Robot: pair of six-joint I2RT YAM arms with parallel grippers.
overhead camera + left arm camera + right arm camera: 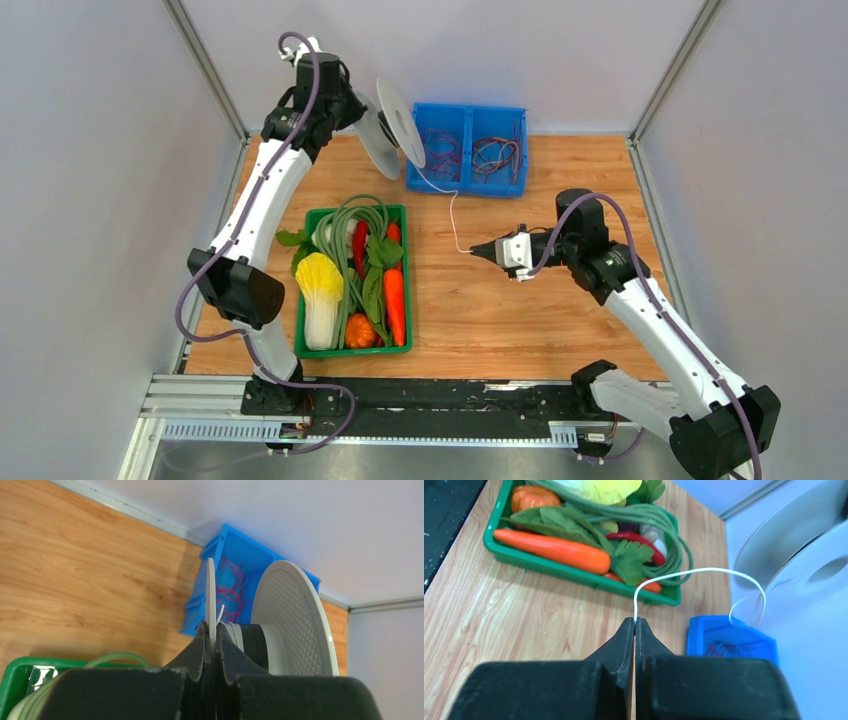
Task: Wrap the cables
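A pale-grey flat round spool (pixel 393 125) is held up at the back of the table, above the wood. My left gripper (pixel 214 632) is shut on one of its flanges (pixel 210 595); the other flange (pixel 295 620) stands to the right. A thin white wire (pixel 452 205) runs from the spool down to my right gripper (pixel 478 250). In the right wrist view the right gripper (pixel 634 622) is shut on the wire's end, and the wire (pixel 704 571) loops up toward the spool (pixel 804 565).
A blue bin (pixel 468 148) with purple and red wire coils sits at the back, right of the spool. A green tray (pixel 352 213) of toy vegetables sits at the left centre, between the arms. Grey walls enclose three sides.
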